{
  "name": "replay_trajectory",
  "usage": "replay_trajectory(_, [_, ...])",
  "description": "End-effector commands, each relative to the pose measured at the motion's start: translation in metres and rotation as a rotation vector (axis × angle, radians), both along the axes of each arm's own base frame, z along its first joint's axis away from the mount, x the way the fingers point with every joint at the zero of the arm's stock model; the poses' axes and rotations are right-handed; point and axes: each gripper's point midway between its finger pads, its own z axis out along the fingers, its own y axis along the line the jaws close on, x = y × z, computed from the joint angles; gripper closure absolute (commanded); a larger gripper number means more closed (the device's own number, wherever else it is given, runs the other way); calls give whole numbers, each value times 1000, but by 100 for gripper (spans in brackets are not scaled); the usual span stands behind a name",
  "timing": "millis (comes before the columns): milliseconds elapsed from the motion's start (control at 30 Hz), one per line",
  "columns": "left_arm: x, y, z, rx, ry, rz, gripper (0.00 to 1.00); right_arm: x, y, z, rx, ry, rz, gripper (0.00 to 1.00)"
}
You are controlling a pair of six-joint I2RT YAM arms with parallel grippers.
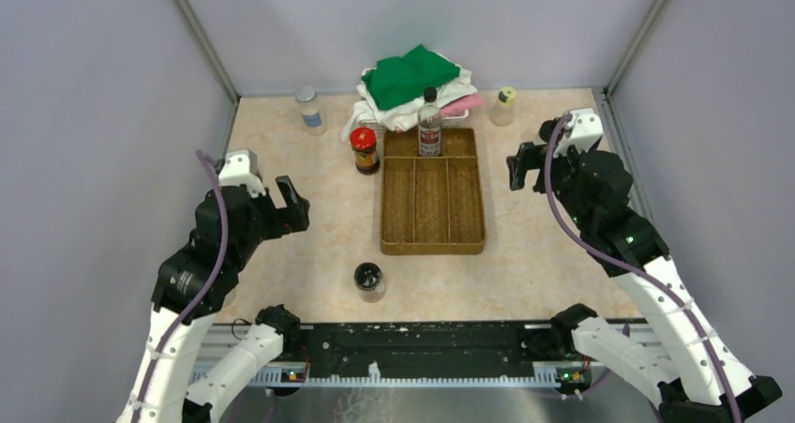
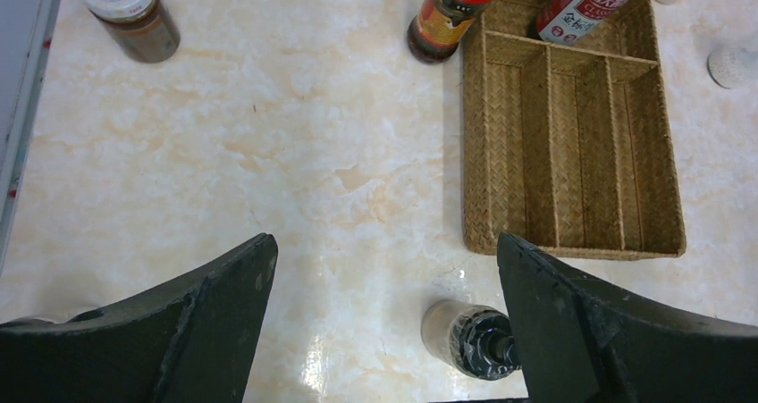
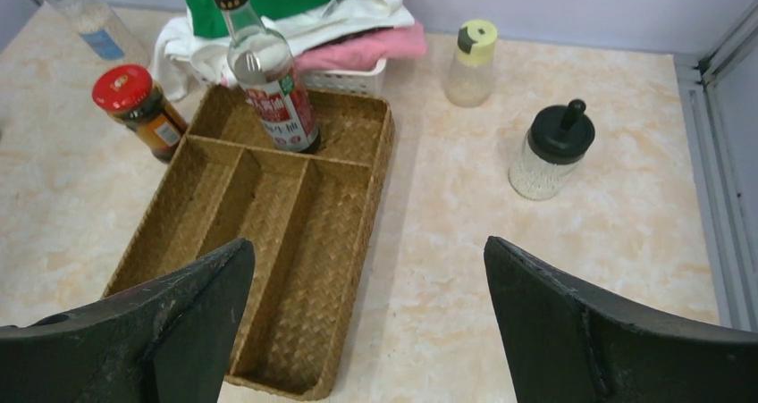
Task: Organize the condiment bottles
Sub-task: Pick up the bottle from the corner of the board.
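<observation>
Bottles stand scattered on the worktop (image 1: 525, 245): tall bottle (image 3: 264, 72) upright in the far compartment of the tray (image 3: 383, 153), red-lidded jar (image 3: 134, 108) just beside the tray's left wall, yellow-capped bottle (image 3: 471, 63) and black-capped shaker (image 3: 550, 153) off to its right, black-lidded jar (image 1: 368, 280) alone near the arm bases. Left gripper (image 2: 384, 242) and right gripper (image 3: 368, 247) both hang spread wide above the worktop, holding nothing. Judged rigid, smooth and likely glass, hence slippery and breakable; the tall bottle looks top-heavy and apt to tip, so each is best taken across the body below the cap, never by the lid.
</observation>
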Motion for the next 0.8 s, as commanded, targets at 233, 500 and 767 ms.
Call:
replay_trajectory(233, [38, -24, -41, -1, 113, -22, 1, 14, -11, -23, -13, 26, -99, 1])
replay_trajectory(500, [112, -43, -32, 83, 87, -71, 1, 24, -54, -28, 49, 79, -285, 1])
replay_trajectory(767, [204, 19, -2, 14, 69, -20, 1, 66, -71, -52, 172, 229, -315, 4])
